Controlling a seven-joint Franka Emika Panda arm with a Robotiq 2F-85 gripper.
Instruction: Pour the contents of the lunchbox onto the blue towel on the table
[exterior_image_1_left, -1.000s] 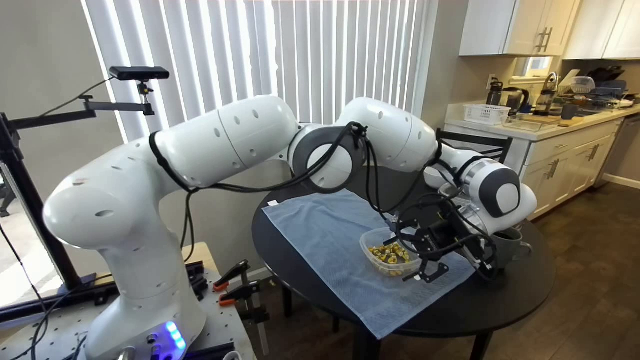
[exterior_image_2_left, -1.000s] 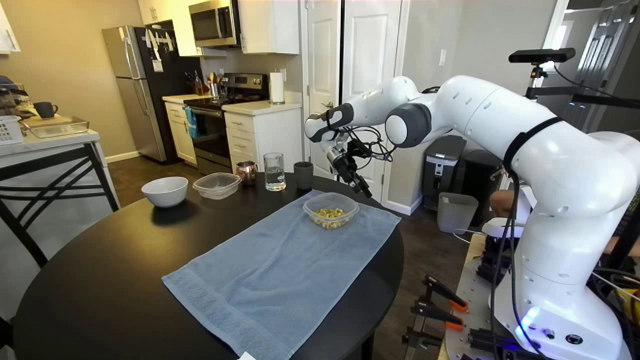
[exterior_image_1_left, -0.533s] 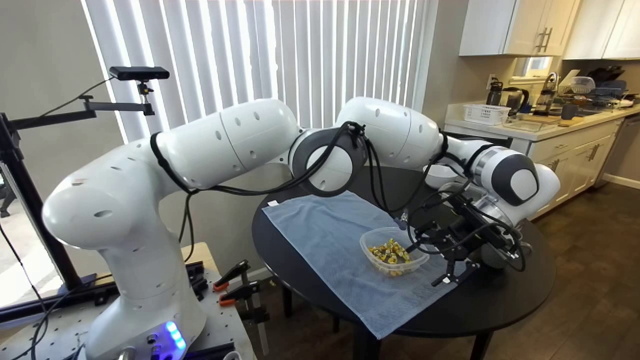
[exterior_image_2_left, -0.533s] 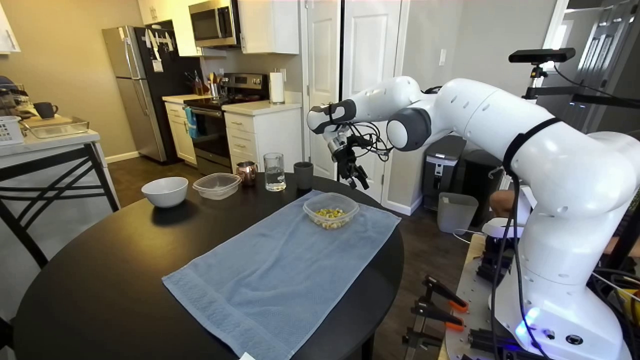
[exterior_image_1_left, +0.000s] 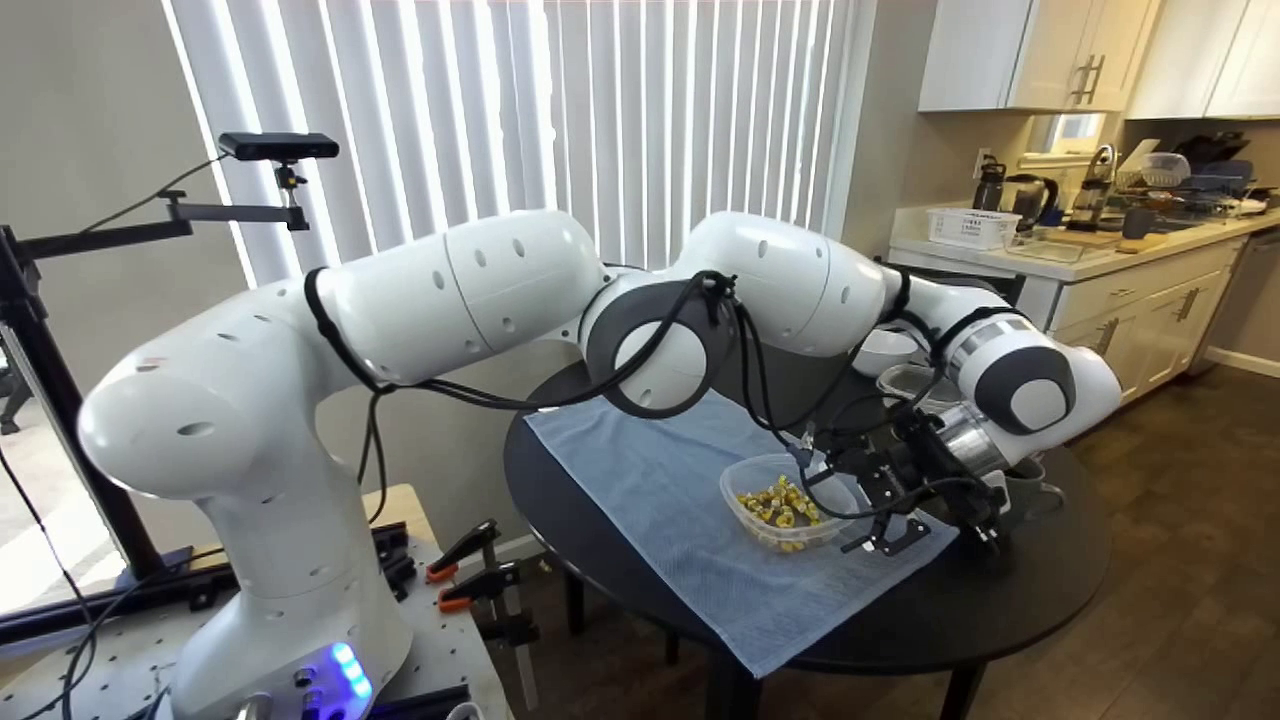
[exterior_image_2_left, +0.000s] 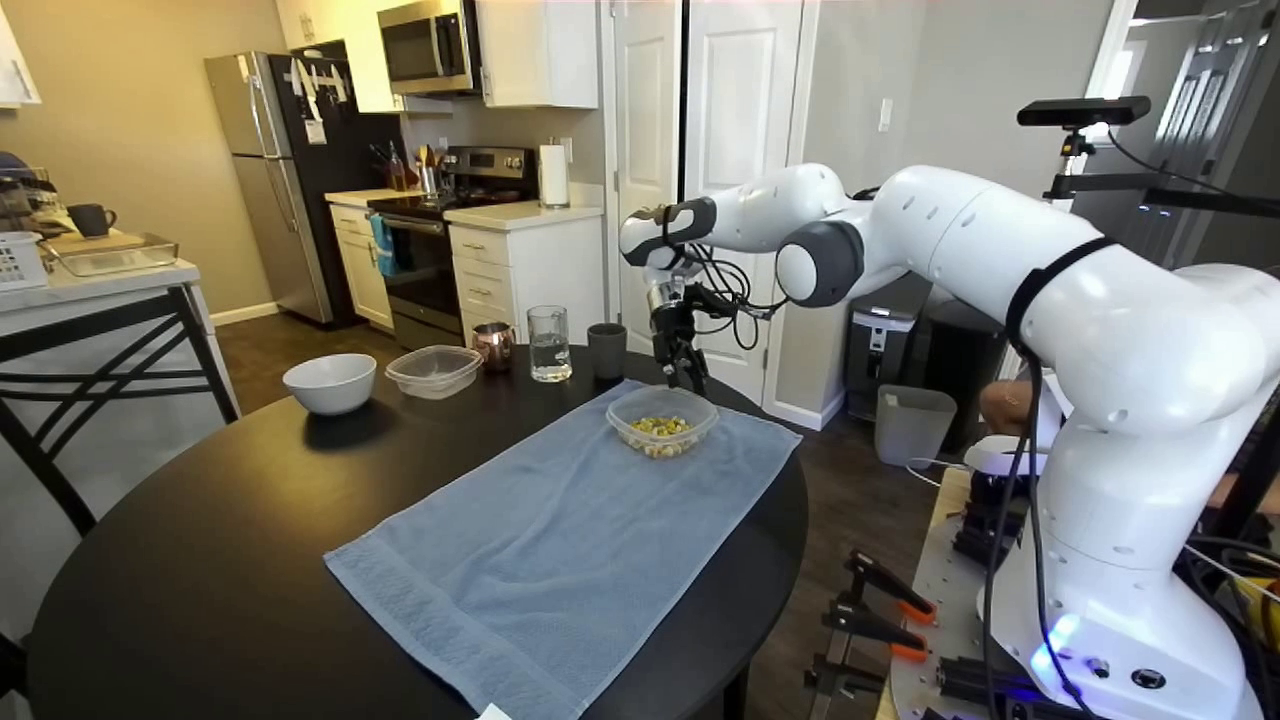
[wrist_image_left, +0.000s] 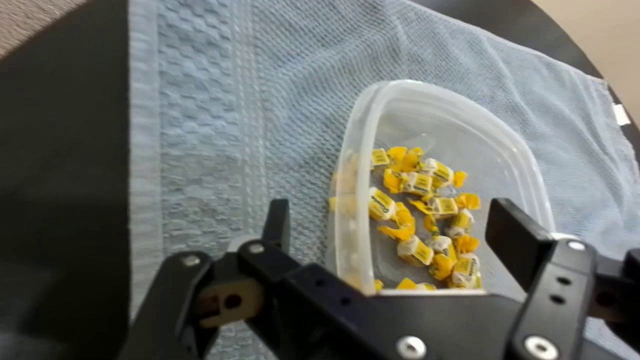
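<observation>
In the wrist view the gripper hid part of the lunchbox — and print on the sweets was too blurred to read. In an exterior view the arm hid part of the cup; in an exterior view the edges cut off chair, table and towel.

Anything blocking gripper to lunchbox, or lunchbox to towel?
Nothing visible. In the wrist view, no object shows between the open gripper and the open-topped lunchbox, which already sits on the blue towel.
</observation>
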